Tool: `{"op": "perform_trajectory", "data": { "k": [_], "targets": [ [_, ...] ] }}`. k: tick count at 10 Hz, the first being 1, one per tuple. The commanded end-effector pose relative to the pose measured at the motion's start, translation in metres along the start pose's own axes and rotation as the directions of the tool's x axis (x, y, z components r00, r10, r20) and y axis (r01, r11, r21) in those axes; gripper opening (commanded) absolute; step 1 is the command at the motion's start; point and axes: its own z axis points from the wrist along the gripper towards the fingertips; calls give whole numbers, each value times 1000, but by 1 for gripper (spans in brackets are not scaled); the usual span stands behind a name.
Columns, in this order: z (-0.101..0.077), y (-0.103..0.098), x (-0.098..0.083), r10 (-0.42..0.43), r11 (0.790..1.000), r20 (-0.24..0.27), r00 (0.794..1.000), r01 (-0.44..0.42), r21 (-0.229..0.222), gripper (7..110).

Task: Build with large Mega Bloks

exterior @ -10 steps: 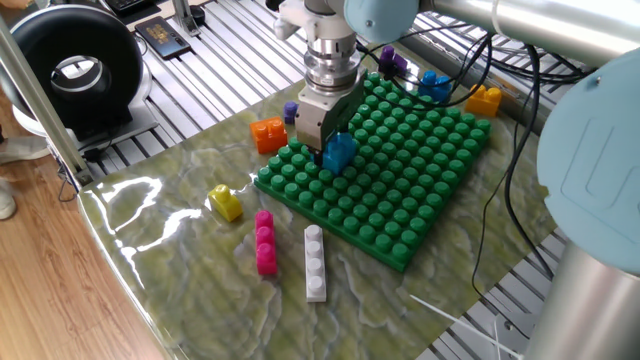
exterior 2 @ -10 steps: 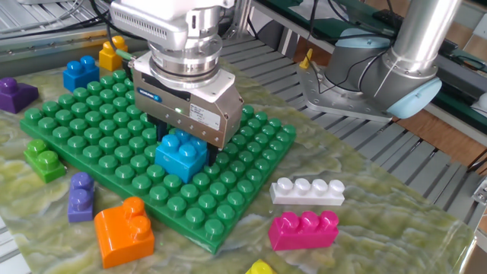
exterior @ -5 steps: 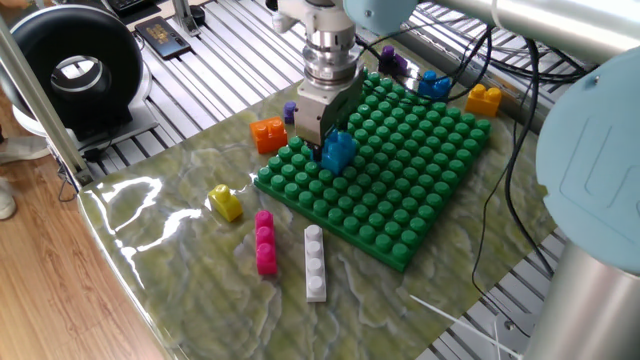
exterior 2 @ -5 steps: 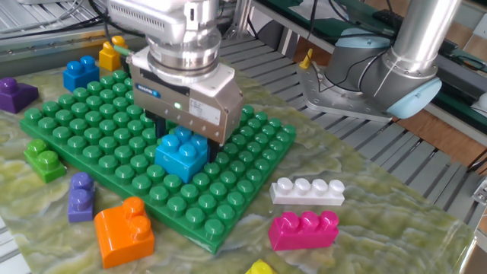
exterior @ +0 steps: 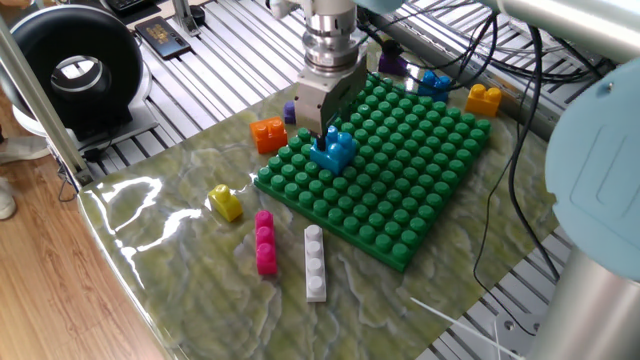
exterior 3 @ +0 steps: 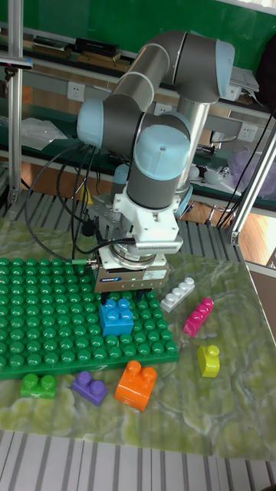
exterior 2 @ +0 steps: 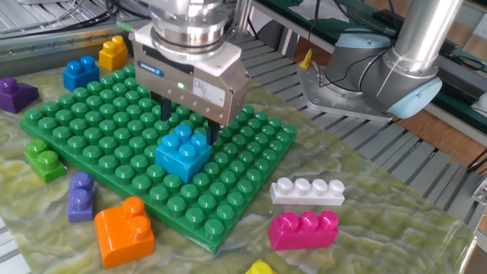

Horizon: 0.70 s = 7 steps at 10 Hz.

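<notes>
Bricks lie scattered on and around the green baseplate (exterior 2: 91, 144), which carries a light blue brick (exterior 2: 183, 152) near its front edge. The gripper (exterior 2: 188, 125) hangs just above that brick with its fingers parted and holding nothing, their tips level with the brick's studs. Beside the plate on the mat, the other fixed view shows an orange brick (exterior 2: 124, 230), a small purple brick (exterior 2: 80, 196), a white brick (exterior 2: 307, 190) and a pink brick (exterior 2: 304, 230), while the tall fixed view shows the whole yellow brick (exterior 3: 208, 358)
</notes>
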Motion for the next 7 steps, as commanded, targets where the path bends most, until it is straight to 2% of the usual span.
{"op": "perform_trajectory", "data": {
  "k": [1, 3, 4, 5, 6, 7],
  "targets": [
    [-10, -1, -4, -77, 996, 4, 997, 77, 40, 66],
    [-9, -3, -15, -70, 996, 32, 997, 68, 63, 66],
    [-8, -4, -18, -68, 996, 40, 997, 65, 68, 7],
    [-7, -3, -29, -59, 997, 76, 995, 54, 60, 7],
    [-7, 1, -33, 3, 999, 96, 995, -6, 37, 7],
    [-9, 2, -32, 32, 999, 96, 995, -35, 31, 7]
  ]
}}
